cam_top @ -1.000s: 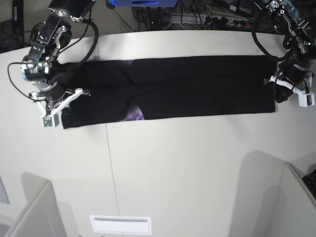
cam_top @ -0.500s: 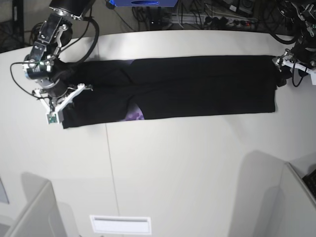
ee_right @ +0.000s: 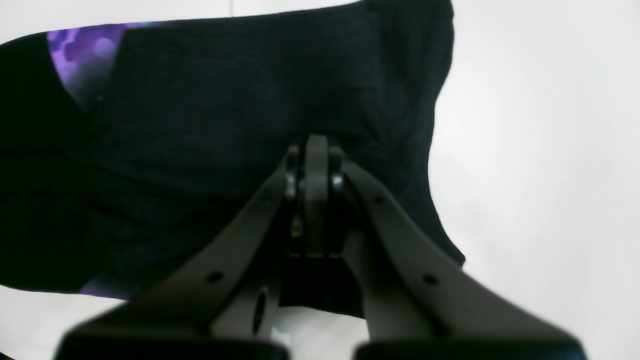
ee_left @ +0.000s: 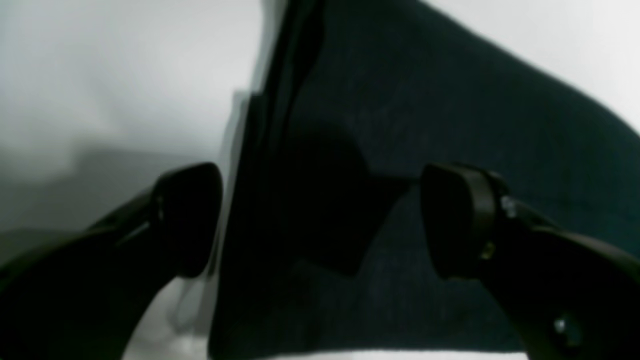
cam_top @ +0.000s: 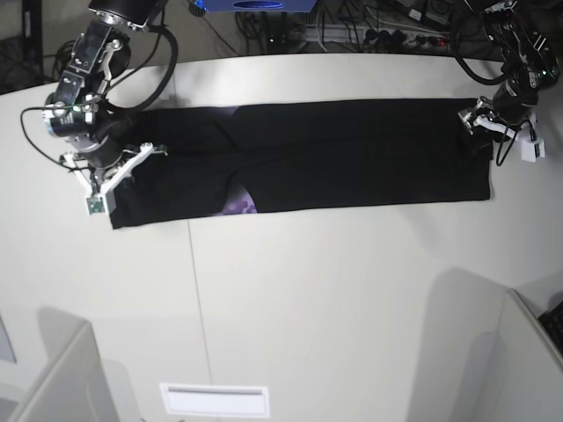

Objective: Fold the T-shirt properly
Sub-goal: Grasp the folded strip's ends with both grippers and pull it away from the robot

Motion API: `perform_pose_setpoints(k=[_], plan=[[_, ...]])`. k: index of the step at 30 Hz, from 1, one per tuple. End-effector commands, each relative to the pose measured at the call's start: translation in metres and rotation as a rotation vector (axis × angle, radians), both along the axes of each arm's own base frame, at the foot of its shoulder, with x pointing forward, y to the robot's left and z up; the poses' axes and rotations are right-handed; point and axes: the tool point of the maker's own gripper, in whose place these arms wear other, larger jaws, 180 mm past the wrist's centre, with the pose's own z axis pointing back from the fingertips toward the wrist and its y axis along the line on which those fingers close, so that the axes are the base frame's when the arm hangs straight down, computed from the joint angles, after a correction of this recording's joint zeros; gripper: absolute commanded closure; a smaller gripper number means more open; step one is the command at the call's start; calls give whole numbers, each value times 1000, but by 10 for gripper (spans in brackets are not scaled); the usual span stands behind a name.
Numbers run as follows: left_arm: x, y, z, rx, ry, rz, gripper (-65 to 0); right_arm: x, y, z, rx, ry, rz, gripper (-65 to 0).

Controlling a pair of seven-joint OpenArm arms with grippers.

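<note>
The black T-shirt (cam_top: 352, 154) lies on the white table (cam_top: 308, 299) as a long flat strip running left to right, with a bit of purple print (cam_top: 239, 207) showing at its front edge. My left gripper (cam_top: 482, 130) hovers over the strip's right end. In the left wrist view the left gripper (ee_left: 320, 225) stands open, its fingers (ee_left: 192, 220) straddling the cloth's folded edge (ee_left: 250, 200) with nothing held. My right gripper (cam_top: 121, 149) is at the strip's left end. In the right wrist view the right gripper (ee_right: 310, 150) is shut on the T-shirt (ee_right: 200, 125), where creases gather at its tips.
Cables and a blue box (cam_top: 255, 4) sit beyond the table's far edge. Grey partitions stand at the front left (cam_top: 62, 378) and front right (cam_top: 519, 352) corners. A white label (cam_top: 215, 400) lies near the front edge.
My left gripper opened and let go of the T-shirt's right end, swung away toward the back, then came back over that end. The right arm shifted slightly toward the back.
</note>
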Motion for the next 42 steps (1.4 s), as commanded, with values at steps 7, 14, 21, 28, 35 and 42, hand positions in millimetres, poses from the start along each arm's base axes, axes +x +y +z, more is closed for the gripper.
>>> perform_pose_setpoints(k=[7, 14, 21, 28, 35, 42], plan=[[-11, 0, -15, -29, 57, 3, -354, 8, -1, 12, -7, -51, 7, 0], [-11, 1, -15, -29, 55, 11, 0, 8, -1, 13, -6, -53, 6, 0], [3, 17, -1, 12, 26, 7, 0, 5, -1, 10, -6, -46, 6, 0], [11, 34, 15, 69, -21, 8, 0, 3, 3, 10, 31, -56, 9, 0], [10, 44, 24, 113, -42, 4, 0, 1, 18, 14, 142, -86, 32, 0], [12, 49, 64, 208, -113, -18, 0, 0, 18, 14, 143, -83, 30, 0]])
